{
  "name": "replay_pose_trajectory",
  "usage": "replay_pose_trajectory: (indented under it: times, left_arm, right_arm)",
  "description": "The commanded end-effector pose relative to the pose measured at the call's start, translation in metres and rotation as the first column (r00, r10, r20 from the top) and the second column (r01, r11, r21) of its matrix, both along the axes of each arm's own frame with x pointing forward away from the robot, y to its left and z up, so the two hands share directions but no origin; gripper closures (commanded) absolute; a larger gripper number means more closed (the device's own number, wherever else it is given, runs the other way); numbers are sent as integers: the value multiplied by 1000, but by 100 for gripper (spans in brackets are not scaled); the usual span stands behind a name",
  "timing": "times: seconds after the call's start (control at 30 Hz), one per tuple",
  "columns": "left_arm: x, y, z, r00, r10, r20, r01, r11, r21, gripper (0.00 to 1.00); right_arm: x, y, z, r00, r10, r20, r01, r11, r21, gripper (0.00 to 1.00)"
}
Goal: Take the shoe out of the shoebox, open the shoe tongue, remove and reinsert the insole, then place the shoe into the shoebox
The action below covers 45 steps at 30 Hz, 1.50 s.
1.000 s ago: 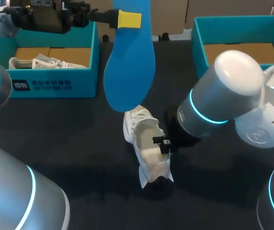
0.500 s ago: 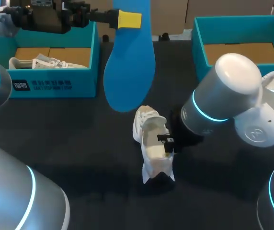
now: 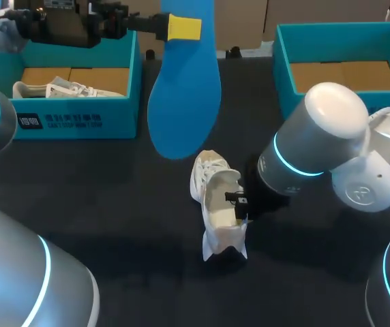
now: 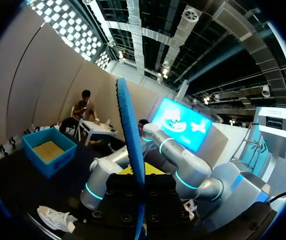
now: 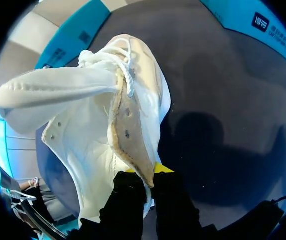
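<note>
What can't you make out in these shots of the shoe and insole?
Head view: insole, upper end cut off by the picture's edge.
Head view: right gripper, fingertips not clearly visible at the shoe's edge.
Left wrist view: insole seen only edge-on in the left gripper, flat faces unseen.

Both arms are built of fat, rounded links in satin silver-grey. The left arm (image 3: 18, 272) wears a thin glowing cyan ring at each joint. The right arm (image 3: 318, 143) has the same ring below a smooth white domed cap (image 3: 335, 105), beside a pale round joint cover (image 3: 367, 189) with a faint emblem. The left hand (image 3: 183, 27) is a black boxy block — its tip bright yellow — and its black mounting plate (image 4: 128, 205) is dotted with small screw holes. The right hand (image 5: 145, 177) shows two black fingers (image 5: 128, 200), yellow at the tips.
</note>
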<state>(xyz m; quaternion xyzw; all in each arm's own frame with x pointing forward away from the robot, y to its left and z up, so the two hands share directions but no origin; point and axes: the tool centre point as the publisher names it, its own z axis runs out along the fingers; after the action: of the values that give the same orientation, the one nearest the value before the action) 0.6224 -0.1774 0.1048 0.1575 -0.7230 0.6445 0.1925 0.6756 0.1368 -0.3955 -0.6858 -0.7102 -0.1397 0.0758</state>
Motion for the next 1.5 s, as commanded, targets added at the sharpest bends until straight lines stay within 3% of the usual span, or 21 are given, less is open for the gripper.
replay_pose_trajectory:
  times: [0.03, 0.07, 0.23, 0.37, 0.83, 0.97, 1.07, 1.17, 1.5]
  left_arm:
    - [0, -1, 0, 1000, -1, 0, 1, 1000, 2, 100]
    - [0, -1, 0, 1000, -1, 0, 1, 1000, 2, 100]
    - [0, -1, 0, 1000, -1, 0, 1, 1000, 2, 100]
    - [0, -1, 0, 1000, -1, 0, 1, 1000, 2, 100]
    - [0, -1, 0, 1000, -1, 0, 1, 1000, 2, 100]
    - [0, -1, 0, 1000, -1, 0, 1, 1000, 2, 100]
    - [0, -1, 0, 1000, -1, 0, 1, 1000, 2, 100]
    - [0, -1, 0, 1000, -1, 0, 1, 1000, 2, 100]
    - [0, -1, 0, 1000, -1, 0, 1, 1000, 2, 100]
  right_arm:
    - [-3, 5, -5, 1000, -4, -4, 4, 1000, 8, 14]
    - [-5, 4, 0, 1000, -5, 6, 5, 1000, 24, 0]
    - [-17, -5, 40, 998, 0, 56, -6, 994, 113, 0]
    - [-22, -23, 69, 999, 23, -32, -16, 976, 215, 0]
    - [-22, -23, 69, 999, 23, -32, -16, 976, 215, 0]
    - [-12, -43, 108, 999, 8, 51, -21, 966, 256, 0]
    - [-4, -55, 134, 997, 20, 70, -41, 947, 320, 0]
    - [8, -66, 154, 1000, 13, 14, -18, 898, 440, 0]
    - [8, -66, 154, 1000, 13, 14, -18, 898, 440, 0]
